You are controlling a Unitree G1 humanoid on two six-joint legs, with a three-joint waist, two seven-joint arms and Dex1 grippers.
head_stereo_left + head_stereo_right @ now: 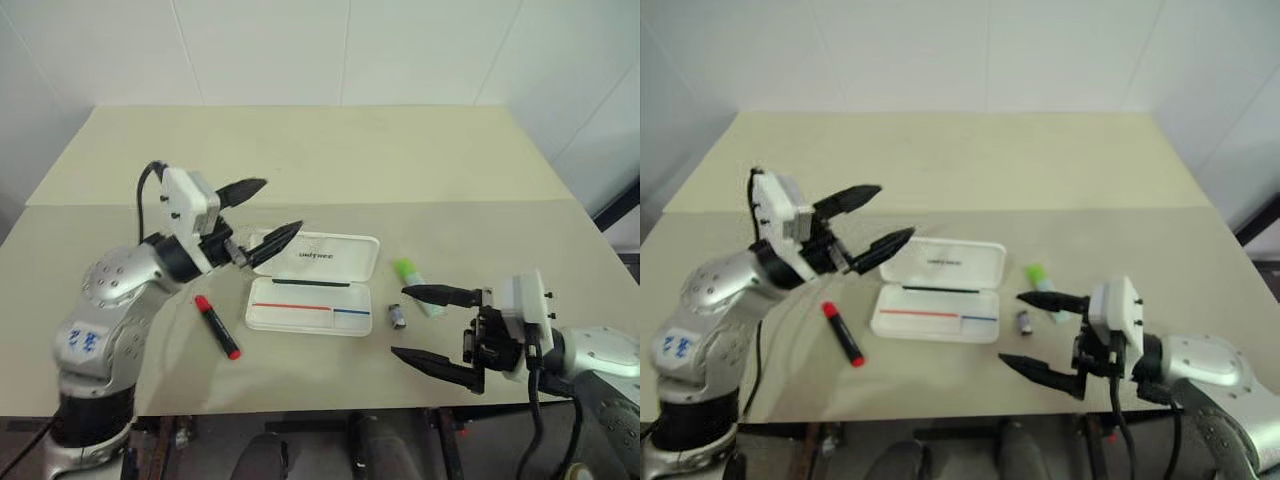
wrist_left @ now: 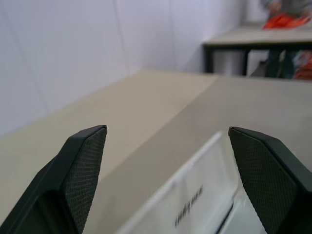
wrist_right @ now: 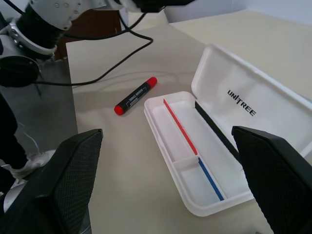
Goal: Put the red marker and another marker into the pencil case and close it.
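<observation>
Left end effector, black fingers spread and empty, raised at centre left of frame over the far left corner of the flat white hard-plastic pencil case, lying open mid-frame on the beige worktop. Right end effector at lower right, likewise released, empty. Slim red marker left of the case; lime-capped pale highlighter and small grey stub right of it.

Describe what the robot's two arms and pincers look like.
Both arms are silver-grey metal with white wrist blocks and black cables. The left pincer and right pincer each have two black pointed fingers with textured pads. A blue marking sits on the left arm.
</observation>
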